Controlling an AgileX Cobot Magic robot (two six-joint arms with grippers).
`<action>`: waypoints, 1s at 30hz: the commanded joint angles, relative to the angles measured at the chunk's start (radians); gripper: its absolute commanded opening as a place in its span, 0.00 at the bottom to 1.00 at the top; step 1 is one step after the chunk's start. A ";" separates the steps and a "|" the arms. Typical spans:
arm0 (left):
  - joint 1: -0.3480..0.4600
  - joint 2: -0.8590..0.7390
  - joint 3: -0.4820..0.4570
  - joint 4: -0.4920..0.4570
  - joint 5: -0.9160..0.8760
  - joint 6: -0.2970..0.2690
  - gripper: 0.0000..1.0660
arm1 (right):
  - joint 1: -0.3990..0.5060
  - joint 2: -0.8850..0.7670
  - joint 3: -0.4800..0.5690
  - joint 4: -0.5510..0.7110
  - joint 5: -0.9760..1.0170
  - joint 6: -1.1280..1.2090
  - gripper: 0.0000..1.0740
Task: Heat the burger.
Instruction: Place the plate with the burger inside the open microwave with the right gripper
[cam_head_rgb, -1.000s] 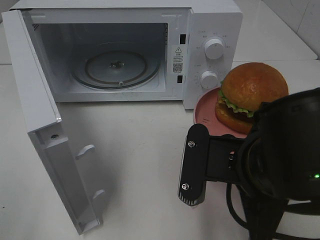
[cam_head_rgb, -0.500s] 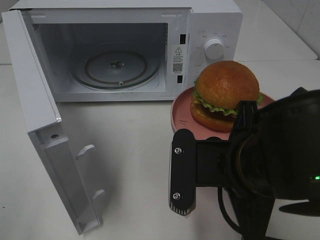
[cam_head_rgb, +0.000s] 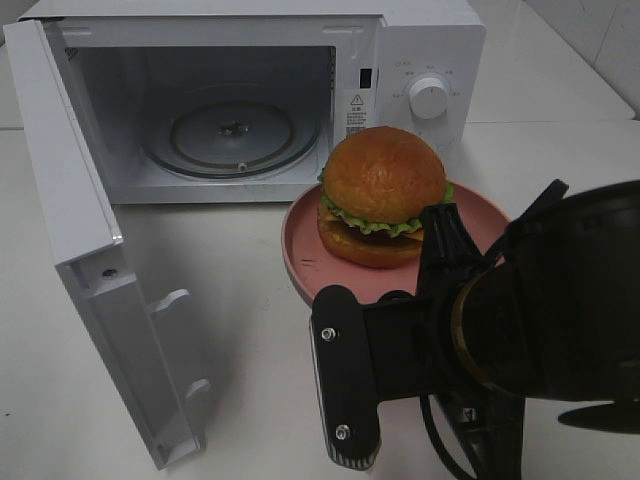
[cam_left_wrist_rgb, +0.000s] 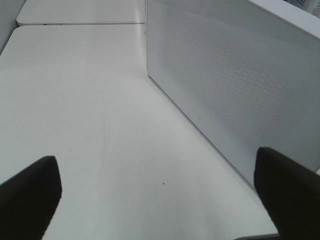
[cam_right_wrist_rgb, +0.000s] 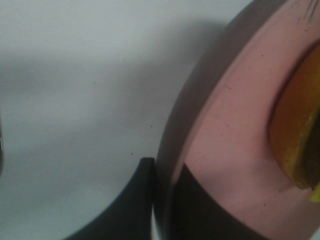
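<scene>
Our right claw (cam_right_wrist_rgb: 161, 176) pinches only the round pink plate's (cam_head_rgb: 300, 255) rim, left claw (cam_left_wrist_rgb: 160, 195) apart, so we risk a tilt sliding the glossy orange-bunned burger (cam_head_rgb: 382, 185) off.

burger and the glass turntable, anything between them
Nothing blocks the burger: only the pink plate rim and the microwave's open front, in the exterior high view.

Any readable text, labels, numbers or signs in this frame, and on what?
Sticker on the microwave front: a warning triangle, fine print and a square code, all too small to read.
Marks around the knob: too small to read.
Burger, plate: no text.
Wrist views: no text.
</scene>
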 joint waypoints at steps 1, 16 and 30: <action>-0.006 -0.023 0.004 -0.002 -0.010 -0.005 0.94 | 0.004 -0.006 0.003 -0.057 -0.026 -0.048 0.02; -0.006 -0.023 0.004 -0.002 -0.010 -0.005 0.94 | -0.018 -0.006 0.003 -0.043 -0.090 -0.114 0.00; -0.006 -0.023 0.004 -0.002 -0.010 -0.005 0.94 | -0.183 -0.006 0.003 -0.044 -0.263 -0.348 0.00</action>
